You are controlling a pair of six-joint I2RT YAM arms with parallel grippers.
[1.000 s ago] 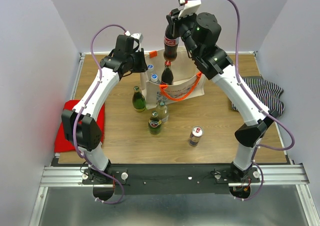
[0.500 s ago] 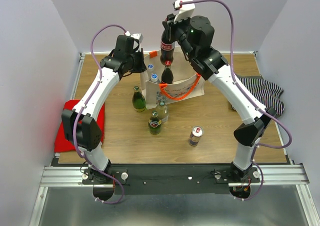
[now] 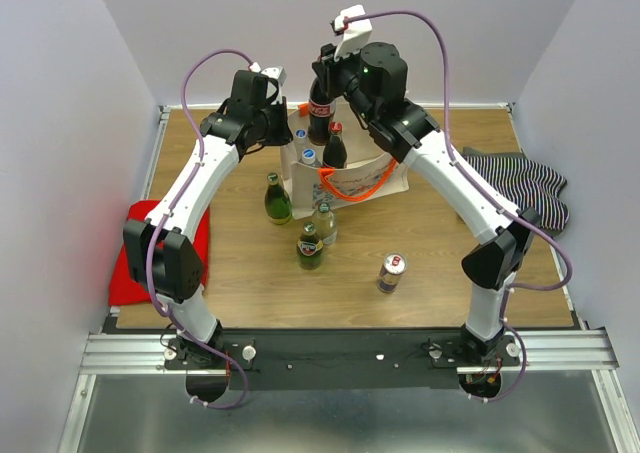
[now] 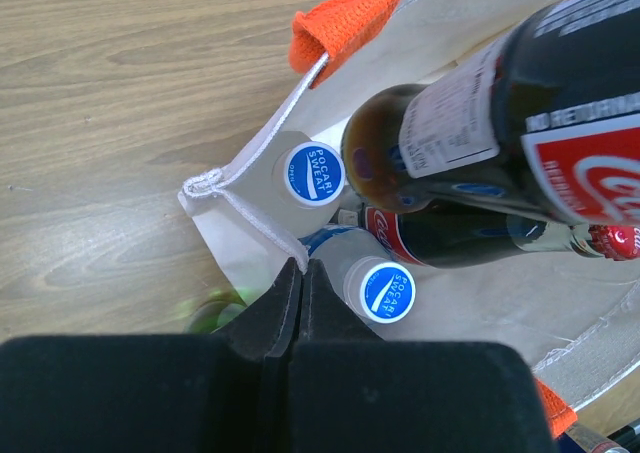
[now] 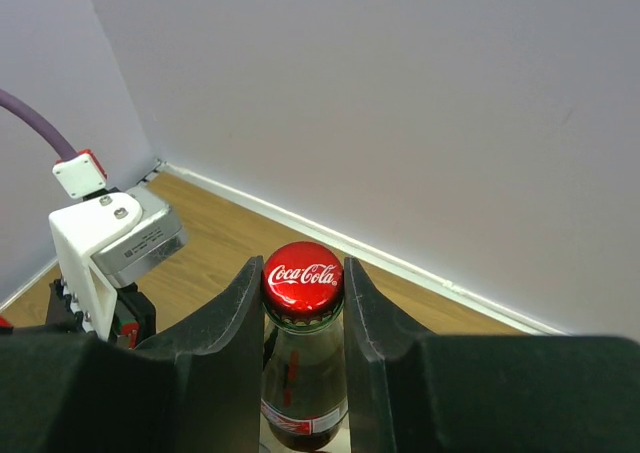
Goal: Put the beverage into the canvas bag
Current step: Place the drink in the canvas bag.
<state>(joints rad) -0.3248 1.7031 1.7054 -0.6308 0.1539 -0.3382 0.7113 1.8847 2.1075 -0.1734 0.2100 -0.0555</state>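
The canvas bag (image 3: 375, 183) stands upright at the back centre, cream with orange handles. My right gripper (image 3: 325, 73) is shut on the red cap of a Coca-Cola glass bottle (image 3: 320, 116) and holds it upright over the bag's left part. In the right wrist view my gripper (image 5: 303, 283) clamps the cap (image 5: 303, 273). My left gripper (image 4: 300, 269) is shut on the bag's rim (image 4: 245, 203) at its left corner. The held bottle (image 4: 520, 113) hangs just inside the opening, above two Pocari Sweat bottles (image 4: 310, 173) and another cola bottle (image 4: 470, 238).
Two green bottles (image 3: 277, 198) (image 3: 310, 246) and a clear bottle (image 3: 324, 221) stand in front of the bag. A can (image 3: 391, 272) stands nearer. A red cloth (image 3: 135, 258) lies at the left edge, a striped cloth (image 3: 525, 188) at the right.
My right arm has carried the Coca-Cola bottle leftward and lower, from above the bag's back rim to over its left part. The left arm has not moved.
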